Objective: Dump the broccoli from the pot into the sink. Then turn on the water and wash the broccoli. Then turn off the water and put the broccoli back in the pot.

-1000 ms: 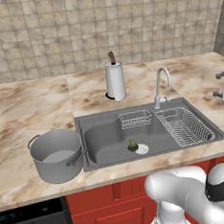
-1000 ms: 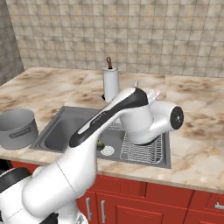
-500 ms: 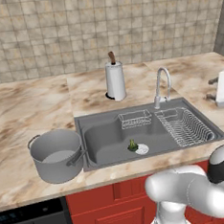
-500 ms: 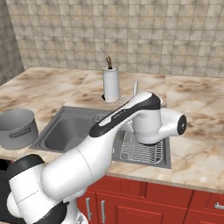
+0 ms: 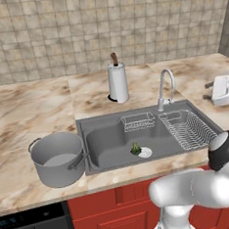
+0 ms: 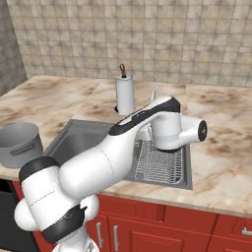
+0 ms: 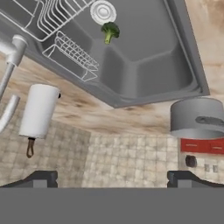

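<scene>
Green broccoli [image 5: 135,147] lies on the bottom of the sink [image 5: 102,122], just beside the round drain [image 5: 145,152] and on its left side as the left base view shows it. In the hand view the same floret [image 7: 110,31] is near the top, with its paler stem pointing down in that picture. The grey metal pot [image 5: 57,158] stands upright on the marble counter [image 5: 32,111], touching or almost touching the left edge of the sink, and it looks empty inside. A white paper-towel roll [image 5: 117,82] stands behind the sink, and the curved chrome faucet [image 5: 165,86] is to its right, next to a wire rack [image 5: 187,127]. No stream comes from the faucet. The gripper [image 7: 112,177] is high above the sink and looks down at it upside down. Its two dark tips are far apart at the bottom of the hand view, so the claw is wide open and holds nothing.
</scene>
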Robot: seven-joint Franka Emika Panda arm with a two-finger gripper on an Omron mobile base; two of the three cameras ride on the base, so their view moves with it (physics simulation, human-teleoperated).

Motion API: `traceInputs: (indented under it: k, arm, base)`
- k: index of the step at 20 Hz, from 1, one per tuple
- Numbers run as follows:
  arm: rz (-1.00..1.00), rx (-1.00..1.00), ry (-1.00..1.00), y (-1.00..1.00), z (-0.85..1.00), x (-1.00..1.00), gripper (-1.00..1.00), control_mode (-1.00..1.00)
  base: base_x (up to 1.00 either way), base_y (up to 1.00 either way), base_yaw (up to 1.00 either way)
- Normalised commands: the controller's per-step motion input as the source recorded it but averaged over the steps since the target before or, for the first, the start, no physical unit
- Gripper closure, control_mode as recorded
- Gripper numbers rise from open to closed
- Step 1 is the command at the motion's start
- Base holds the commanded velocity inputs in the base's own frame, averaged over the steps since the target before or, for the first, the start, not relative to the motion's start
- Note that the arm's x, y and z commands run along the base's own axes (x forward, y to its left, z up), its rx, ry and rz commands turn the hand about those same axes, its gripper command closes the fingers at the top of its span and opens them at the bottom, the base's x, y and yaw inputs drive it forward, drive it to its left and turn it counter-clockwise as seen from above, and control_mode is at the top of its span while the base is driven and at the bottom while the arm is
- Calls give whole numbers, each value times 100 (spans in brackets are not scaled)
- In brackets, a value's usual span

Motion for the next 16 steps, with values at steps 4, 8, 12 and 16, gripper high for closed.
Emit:
traceInputs:
  k: [4, 8, 12, 16]
  arm:
    - [0, 3, 12, 0, -27, 32, -100, -100]
    - [0, 3, 4, 0, -28, 29, -100, -100]
    - [0, 3, 0, 0, -27, 28, -100, -100]
    - [0, 3, 0, -3, -26, 29, -100, -100]
  base:
    - [0, 0, 0]
    - [0, 0, 0]
    - [0, 0, 0]
    - [0, 0, 0]
